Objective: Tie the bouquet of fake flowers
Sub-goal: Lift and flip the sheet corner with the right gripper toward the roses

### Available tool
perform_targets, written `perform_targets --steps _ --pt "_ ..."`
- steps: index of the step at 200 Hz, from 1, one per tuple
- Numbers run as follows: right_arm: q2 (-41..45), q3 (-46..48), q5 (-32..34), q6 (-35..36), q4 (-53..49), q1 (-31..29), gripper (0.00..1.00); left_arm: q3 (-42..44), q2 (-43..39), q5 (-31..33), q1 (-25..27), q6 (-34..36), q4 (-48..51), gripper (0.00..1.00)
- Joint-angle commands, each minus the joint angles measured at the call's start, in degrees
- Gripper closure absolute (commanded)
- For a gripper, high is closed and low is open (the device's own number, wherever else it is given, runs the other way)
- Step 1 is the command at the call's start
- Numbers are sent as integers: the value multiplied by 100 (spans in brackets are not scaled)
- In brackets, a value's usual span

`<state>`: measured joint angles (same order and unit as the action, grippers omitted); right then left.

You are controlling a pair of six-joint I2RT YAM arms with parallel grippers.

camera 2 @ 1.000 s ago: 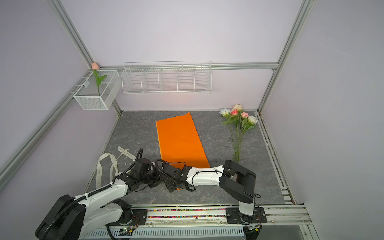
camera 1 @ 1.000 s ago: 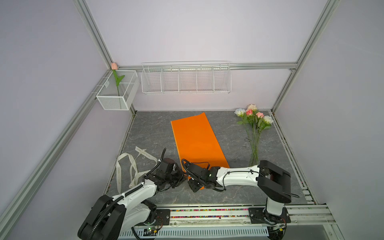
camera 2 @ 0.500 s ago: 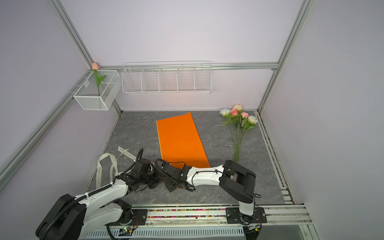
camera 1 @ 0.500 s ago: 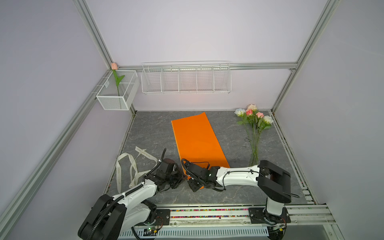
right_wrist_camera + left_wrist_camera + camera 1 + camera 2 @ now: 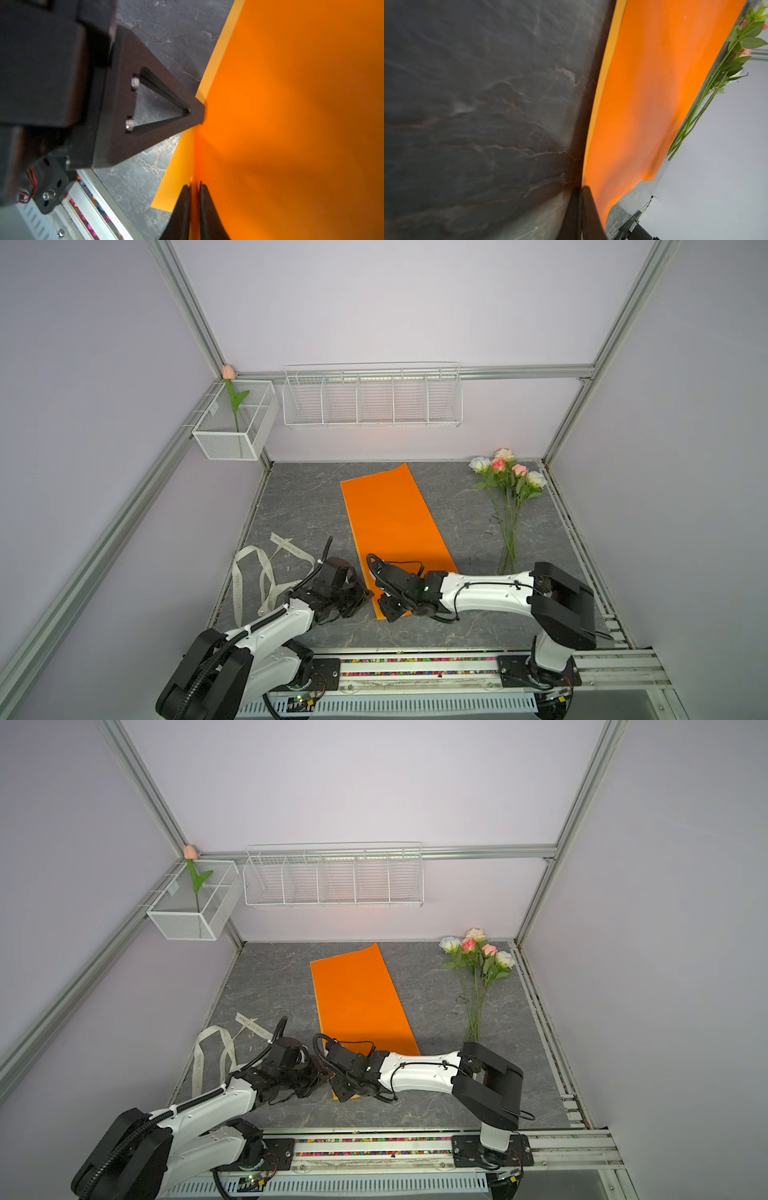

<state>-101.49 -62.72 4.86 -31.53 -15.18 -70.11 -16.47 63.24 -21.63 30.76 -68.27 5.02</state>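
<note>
Both grippers have drawn their fingers in since a second ago; the arms sit almost where they were.

Near edge: left gripper (image 5: 360,598) and right gripper (image 5: 385,608) meet at the near left corner of the orange paper (image 5: 386,514).
- Left wrist view: left gripper (image 5: 580,189) is fully closed, pinching the paper's (image 5: 654,93) long edge, which is raised off the table (image 5: 477,104) with a shadow under it.
- Right wrist view: right gripper (image 5: 195,185) is nearly closed, with a thin strip of paper (image 5: 291,104) between its fingers, so it is gripping the sheet. The left gripper's triangular finger touches the same edge just beside it.

Middle: a cream ribbon (image 5: 291,548) lies loose in loops on the table (image 5: 307,506), left of the paper and beside the left arm.

Far right: the bouquet (image 5: 508,489) lies flat on the table, apart from the paper, with its heads toward the back wall and its stems toward the right arm.

Walls:
- A mesh basket (image 5: 226,445) on the left wall holds one pink tulip (image 5: 235,402), standing upright in its far corner.
- A wire rack (image 5: 374,406) on the back wall has five compartments side by side.
</note>
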Motion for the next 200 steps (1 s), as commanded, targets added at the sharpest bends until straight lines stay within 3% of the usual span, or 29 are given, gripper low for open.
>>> perform_targets --steps 1,48,128,156,200 --pt "92 63 98 -81 -100 31 89 11 23 83 11 99 3 100" --pt "249 -60 488 -182 -481 183 92 -2 -78 248 9 234 244 100" --pt "1136 48 910 -229 -1061 879 94 -301 -973 1209 0 569 1563 100" --pt "1628 313 1269 -287 -1502 1527 94 -332 -1307 1541 -9 802 1949 100" --pt "2367 1039 1139 27 -1649 3186 94 -287 -1499 1478 -8 827 2148 100"
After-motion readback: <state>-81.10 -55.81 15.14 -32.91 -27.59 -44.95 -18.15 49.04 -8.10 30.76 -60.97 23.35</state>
